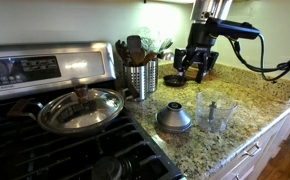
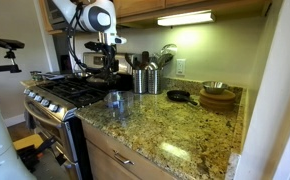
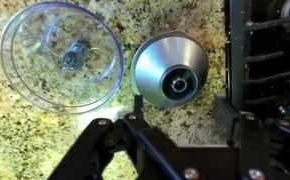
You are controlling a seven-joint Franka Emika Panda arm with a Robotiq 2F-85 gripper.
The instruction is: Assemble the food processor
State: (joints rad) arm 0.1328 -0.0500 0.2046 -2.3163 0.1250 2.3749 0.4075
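The food processor lies in two parts on the granite counter. Its silver dome-shaped top (image 1: 174,118) with a knob stands next to the clear plastic bowl (image 1: 214,112), apart from it. The wrist view looks down on both: the dome (image 3: 170,72) in the middle and the bowl (image 3: 60,60) to its left, with a blade hub inside. My gripper (image 1: 193,68) hangs high above the counter, open and empty. In the wrist view its fingers (image 3: 182,112) spread just below the dome. The bowl also shows in an exterior view (image 2: 115,100), below the gripper (image 2: 107,58).
A steel pan with a glass lid (image 1: 80,108) sits on the stove (image 1: 25,140). A perforated utensil holder (image 1: 140,78) stands behind the dome. The stove grate (image 3: 265,50) is beside the dome. A black skillet (image 2: 177,97) and wooden bowls (image 2: 218,97) sit further along the counter.
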